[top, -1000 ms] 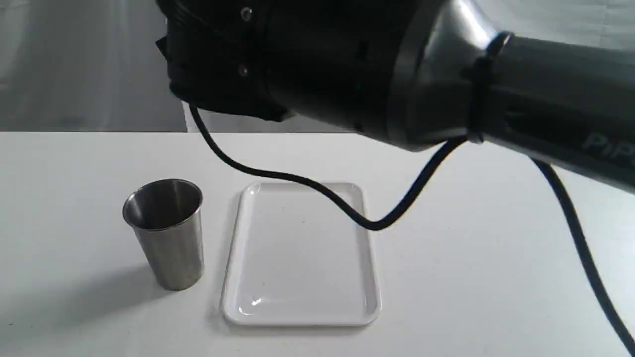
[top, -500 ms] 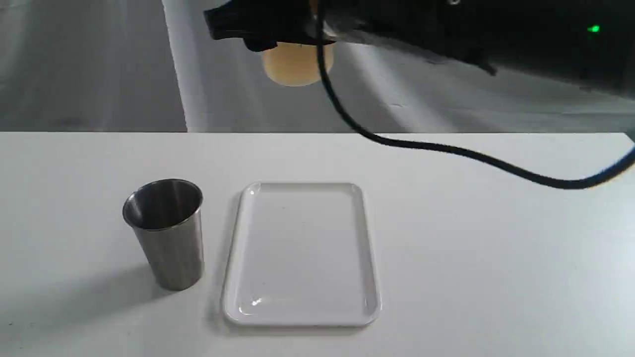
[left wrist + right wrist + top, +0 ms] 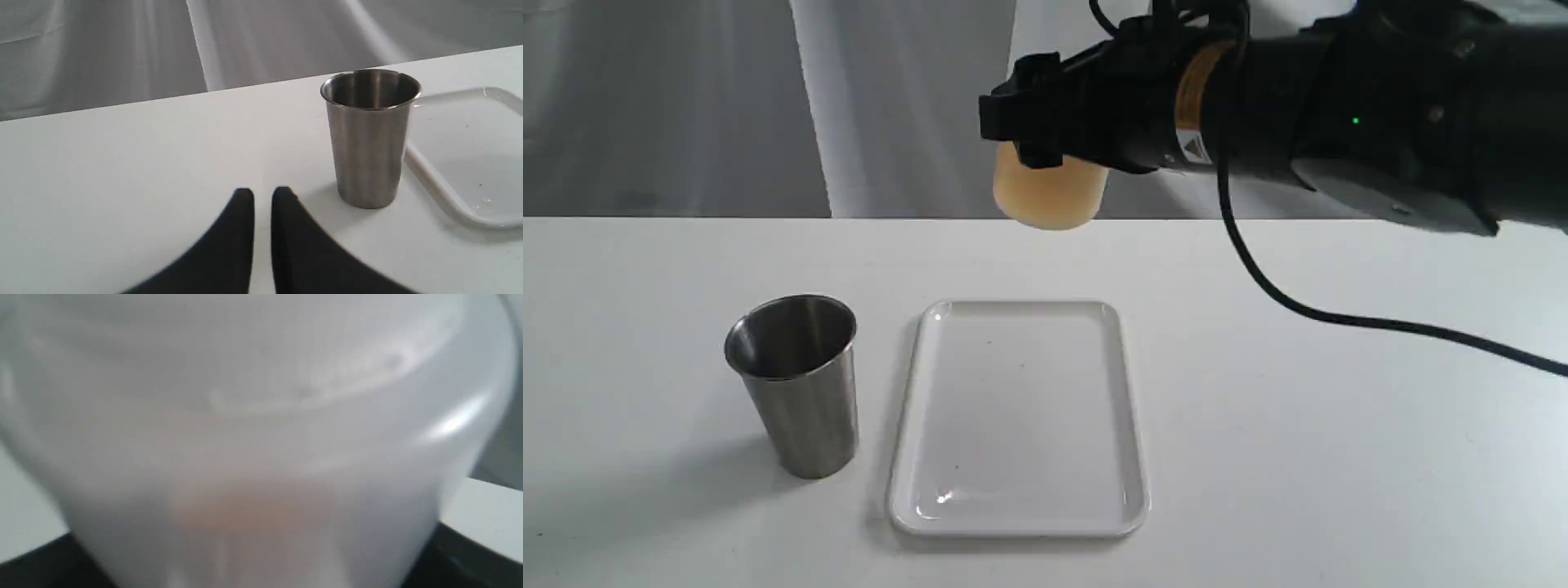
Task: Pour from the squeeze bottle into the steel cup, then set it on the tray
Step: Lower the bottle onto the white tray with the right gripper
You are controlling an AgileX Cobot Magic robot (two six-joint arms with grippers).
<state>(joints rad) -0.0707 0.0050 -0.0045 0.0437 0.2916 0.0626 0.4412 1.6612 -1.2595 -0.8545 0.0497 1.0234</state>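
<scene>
High above table (image 3: 1339,457), over or beyond far end of tray (image 3: 1013,408): squeeze bottle (image 3: 1049,196), clamped in right claw (image 3: 1033,135), base down, nozzle hidden. Judged carry height, pour already done. Left of tray, upright, mouth clear for pouring: steel cup (image 3: 796,384). Out of exterior view, well above table: left claw (image 3: 262,196), nearly closed, empty.

The squeeze bottle (image 3: 1049,192), translucent white with amber liquid tinting its rounded lower end, is held in the air by the right gripper (image 3: 1045,143), clear of the desk (image 3: 1339,449) and above the tray's far end; its cap and nozzle are hidden, and it fills the right wrist view as a blur (image 3: 261,437). The steel cup (image 3: 796,384), brushed metal tapering to its base, stands upright and open-mouthed on the desk. Just beside it, not touching, lies the tray (image 3: 903,457), flat, glossy white and bare.
</scene>
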